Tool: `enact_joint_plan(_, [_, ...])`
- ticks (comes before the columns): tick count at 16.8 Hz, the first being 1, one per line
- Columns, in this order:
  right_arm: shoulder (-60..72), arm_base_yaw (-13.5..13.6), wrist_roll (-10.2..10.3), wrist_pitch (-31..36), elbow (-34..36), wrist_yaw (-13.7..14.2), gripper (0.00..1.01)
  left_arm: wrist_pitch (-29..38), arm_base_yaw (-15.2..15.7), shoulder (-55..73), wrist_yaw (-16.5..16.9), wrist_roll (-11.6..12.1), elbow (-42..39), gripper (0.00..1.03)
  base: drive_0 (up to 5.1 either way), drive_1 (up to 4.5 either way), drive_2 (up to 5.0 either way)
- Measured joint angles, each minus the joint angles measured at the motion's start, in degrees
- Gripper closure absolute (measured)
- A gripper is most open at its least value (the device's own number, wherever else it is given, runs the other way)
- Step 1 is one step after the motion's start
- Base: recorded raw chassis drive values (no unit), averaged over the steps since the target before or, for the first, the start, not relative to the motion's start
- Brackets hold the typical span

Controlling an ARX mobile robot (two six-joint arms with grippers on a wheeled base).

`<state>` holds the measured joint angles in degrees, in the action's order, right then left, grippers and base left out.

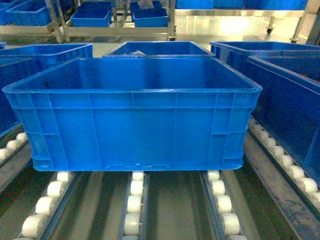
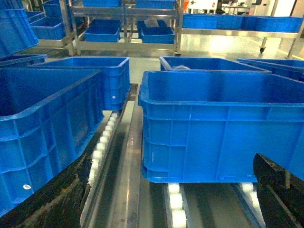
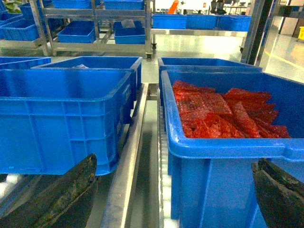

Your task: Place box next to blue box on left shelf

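The box [image 1: 140, 120] is a large bright-blue ribbed crate, empty inside, resting on the white rollers of the left shelf [image 1: 135, 200]. Neither gripper touches it, and neither shows in the head view. In the left wrist view the box [image 2: 223, 128] stands just ahead, with another blue box [image 2: 42, 123] to its left across a roller rail. My left gripper [image 2: 172, 166] is open, its dark fingers [image 2: 52, 204] wide apart and holding nothing. My right gripper [image 3: 174, 164] is open too, its fingers [image 3: 61, 197] straddling the gap between the box [image 3: 61, 118] and the crate to its right.
A blue crate full of red packets [image 3: 223, 114] stands right of the box, past a metal divider rail [image 3: 128, 175]. More blue crates [image 1: 159, 49] sit behind on the same rollers. Metal racks with crates [image 1: 100, 15] stand across the aisle.
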<state>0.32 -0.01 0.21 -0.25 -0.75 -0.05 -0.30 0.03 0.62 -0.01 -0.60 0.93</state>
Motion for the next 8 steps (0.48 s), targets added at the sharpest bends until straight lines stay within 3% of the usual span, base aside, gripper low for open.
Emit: enact_joint_plan(8, [0.00,0.00,-0.02,0.00,0.00,0.00,0.03,0.00,0.00,0.00,0.00,0.00,0.00,0.05,0.0,0.00,0.0])
